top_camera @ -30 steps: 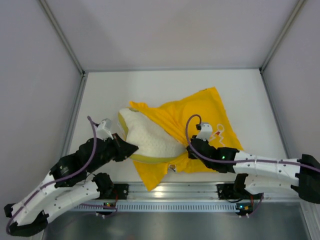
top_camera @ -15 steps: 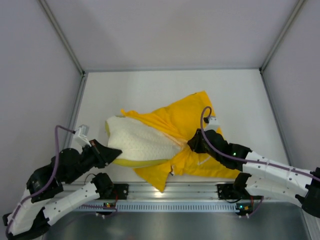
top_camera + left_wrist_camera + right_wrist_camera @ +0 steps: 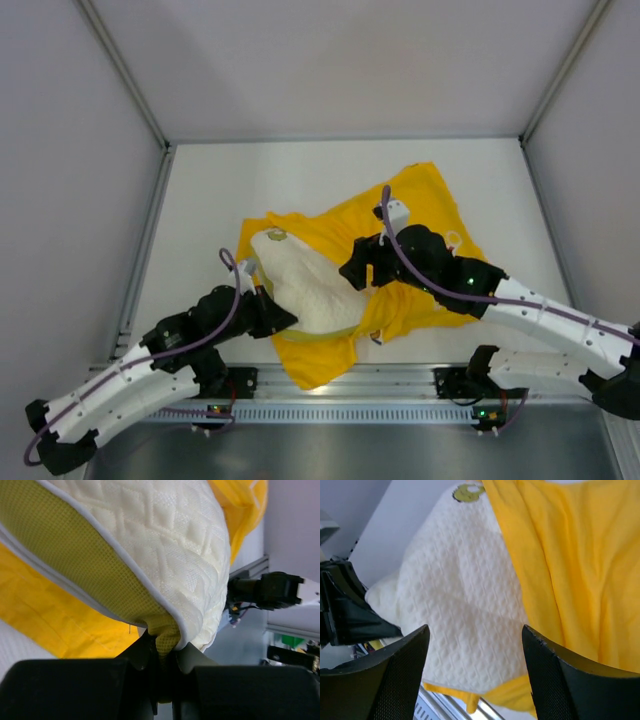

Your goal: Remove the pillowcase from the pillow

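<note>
My left gripper (image 3: 161,651) clamps the pillow (image 3: 305,285) by its corner; right gripper (image 3: 474,635) hangs spread, empty, above it. The pillowcase (image 3: 420,215) bunches under the pillow, maybe sleeving its far end. Shallow pinch may slip under pull.

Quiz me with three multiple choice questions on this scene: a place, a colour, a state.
1. The left claw grips the pillow at: A a corner; B its middle; C nowhere.
2. The pillowcase is: A blue; B yellow; C green.
3. The right claw is: A shut on the pillowcase; B shut on the pillow; C open, empty.
Answers: 1 A, the left wrist view shows a corner pinched. 2 B, its fabric is bright yellow in every view. 3 C, the right wrist view shows it spread with nothing between.
</note>
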`<state>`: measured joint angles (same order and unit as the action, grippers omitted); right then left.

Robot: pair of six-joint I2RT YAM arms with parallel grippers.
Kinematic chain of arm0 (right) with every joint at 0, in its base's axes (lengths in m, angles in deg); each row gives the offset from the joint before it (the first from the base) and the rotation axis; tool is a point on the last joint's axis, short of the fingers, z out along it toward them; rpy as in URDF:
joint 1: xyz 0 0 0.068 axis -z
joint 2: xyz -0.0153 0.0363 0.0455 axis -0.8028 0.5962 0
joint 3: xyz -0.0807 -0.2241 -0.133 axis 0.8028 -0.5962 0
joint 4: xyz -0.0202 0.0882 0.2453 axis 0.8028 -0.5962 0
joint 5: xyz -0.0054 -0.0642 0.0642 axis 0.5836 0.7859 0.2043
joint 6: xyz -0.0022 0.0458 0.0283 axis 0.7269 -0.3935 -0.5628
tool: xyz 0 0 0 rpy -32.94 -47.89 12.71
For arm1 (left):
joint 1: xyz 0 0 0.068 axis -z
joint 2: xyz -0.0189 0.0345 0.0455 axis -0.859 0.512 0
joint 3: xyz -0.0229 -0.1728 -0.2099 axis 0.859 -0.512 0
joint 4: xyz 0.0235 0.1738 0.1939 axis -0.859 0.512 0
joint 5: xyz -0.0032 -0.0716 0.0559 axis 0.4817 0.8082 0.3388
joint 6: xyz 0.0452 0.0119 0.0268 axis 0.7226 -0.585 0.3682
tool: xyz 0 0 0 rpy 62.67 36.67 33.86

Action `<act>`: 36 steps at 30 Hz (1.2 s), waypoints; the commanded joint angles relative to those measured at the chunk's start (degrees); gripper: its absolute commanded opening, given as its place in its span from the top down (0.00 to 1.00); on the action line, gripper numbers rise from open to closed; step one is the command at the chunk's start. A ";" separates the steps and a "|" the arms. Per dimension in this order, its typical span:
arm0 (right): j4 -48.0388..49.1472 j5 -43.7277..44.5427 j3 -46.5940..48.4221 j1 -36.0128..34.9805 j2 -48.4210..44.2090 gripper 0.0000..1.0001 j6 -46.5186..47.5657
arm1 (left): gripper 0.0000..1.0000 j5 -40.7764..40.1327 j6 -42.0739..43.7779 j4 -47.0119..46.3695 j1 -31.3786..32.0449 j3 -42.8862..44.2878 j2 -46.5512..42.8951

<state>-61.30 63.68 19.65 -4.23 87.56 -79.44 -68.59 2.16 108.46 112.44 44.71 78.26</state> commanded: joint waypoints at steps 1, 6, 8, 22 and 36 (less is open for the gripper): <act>0.31 -3.85 9.48 -0.65 8.03 0.29 7.25 | 1.00 8.12 -1.47 -5.06 0.03 -0.91 -7.05; -0.30 -5.69 21.27 1.28 21.76 0.28 13.84 | 1.00 13.49 -3.84 -1.98 0.03 -4.42 -12.76; -0.92 -6.93 27.16 1.73 29.05 0.29 16.99 | 1.00 13.76 -4.54 0.39 0.03 -5.74 -14.26; -0.92 -10.45 35.79 5.07 49.90 0.32 21.23 | 1.00 12.09 -2.70 7.25 0.03 -4.78 -15.85; -0.22 -5.70 46.25 4.71 62.73 0.81 22.90 | 1.00 13.23 -3.14 7.25 0.03 -5.40 -17.70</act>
<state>-62.11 54.55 62.71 0.65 147.84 -56.80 -58.84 -1.09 114.99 112.39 38.26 61.15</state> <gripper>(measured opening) 0.243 0.113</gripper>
